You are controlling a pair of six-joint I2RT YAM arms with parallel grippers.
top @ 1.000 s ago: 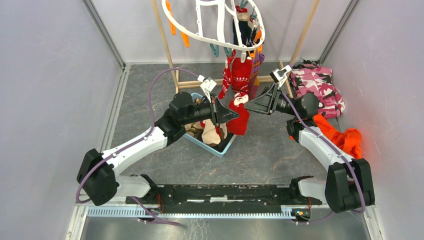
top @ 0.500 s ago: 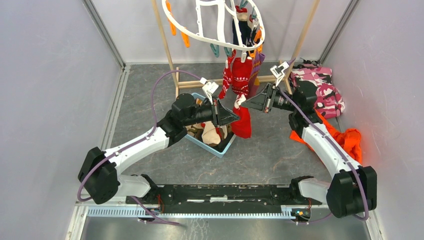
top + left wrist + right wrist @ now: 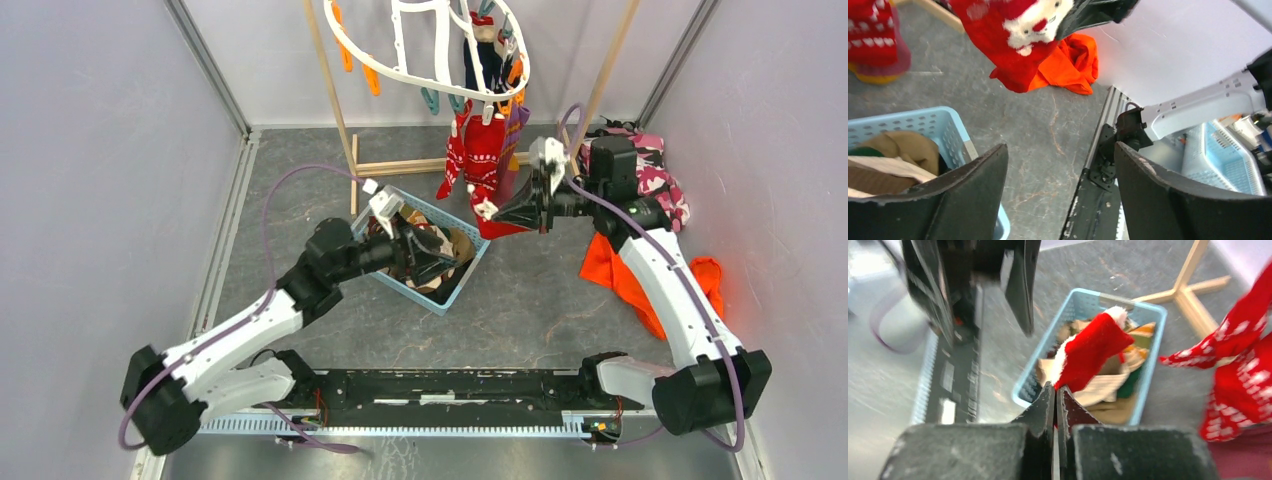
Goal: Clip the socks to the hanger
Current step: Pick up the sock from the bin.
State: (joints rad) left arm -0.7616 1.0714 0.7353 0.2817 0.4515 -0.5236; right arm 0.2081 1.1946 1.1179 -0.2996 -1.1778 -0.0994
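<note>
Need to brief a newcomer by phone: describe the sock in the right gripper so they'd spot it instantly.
Find the white hanger at the back, then the blue basket in front. Between them the right gripper pinches a red sock: with a red-nosed white face and fluffy white trim, unclipped, unlike the white-patterned red socks hanging beside it.

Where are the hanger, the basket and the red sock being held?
hanger [image 3: 400, 73]: top view, white outer rim.
basket [image 3: 462, 228]: top view, blue rim.
red sock [image 3: 1093, 352]: right wrist view, red middle.
</note>
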